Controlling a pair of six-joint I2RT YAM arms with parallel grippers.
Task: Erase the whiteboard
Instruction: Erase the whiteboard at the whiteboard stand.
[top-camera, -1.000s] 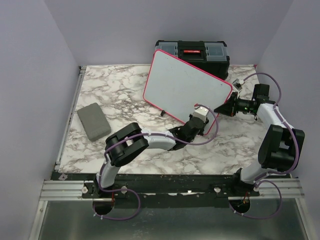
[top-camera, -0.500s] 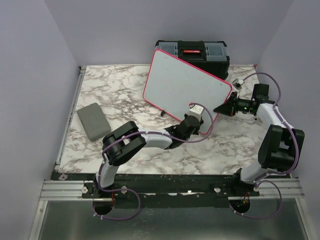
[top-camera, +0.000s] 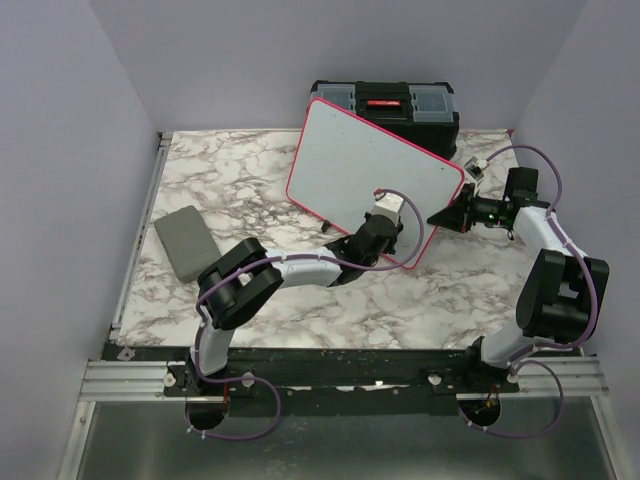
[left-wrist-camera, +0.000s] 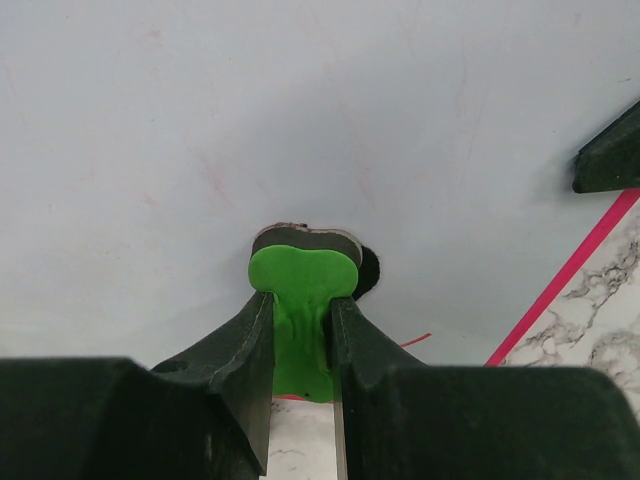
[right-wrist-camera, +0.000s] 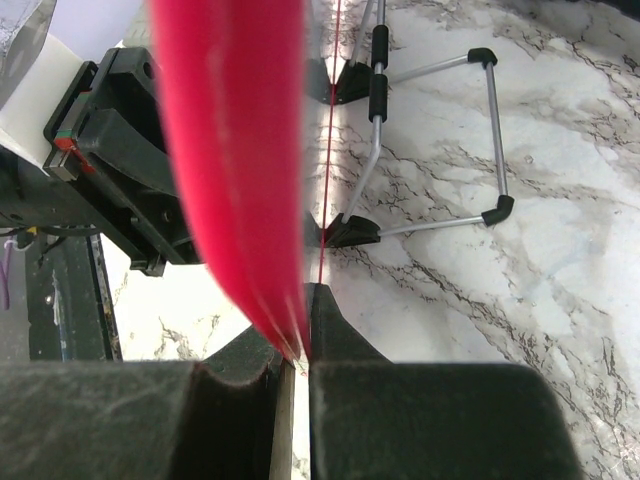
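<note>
The whiteboard (top-camera: 365, 160), white with a pink-red rim, stands tilted in front of the toolbox. Its face fills the left wrist view (left-wrist-camera: 300, 110) and carries only faint red smears and a short red stroke near the bottom rim. My left gripper (top-camera: 380, 222) is at the board's lower right part. It is shut on a green eraser (left-wrist-camera: 300, 285) pressed against the board face. My right gripper (top-camera: 447, 215) is shut on the board's right rim, and the red rim (right-wrist-camera: 235, 160) runs between its jaws. The eraser is hidden in the top view.
A black toolbox (top-camera: 385, 100) stands behind the board at the table's back edge. A small grey flat pad (top-camera: 187, 242) lies at the left. The board's wire stand with black feet (right-wrist-camera: 440, 140) rests on the marble behind it. Walls close in on both sides.
My left gripper has slid with the eraser up and to the left across the board, away from the lower right rim. The right gripper and the board have not moved.
</note>
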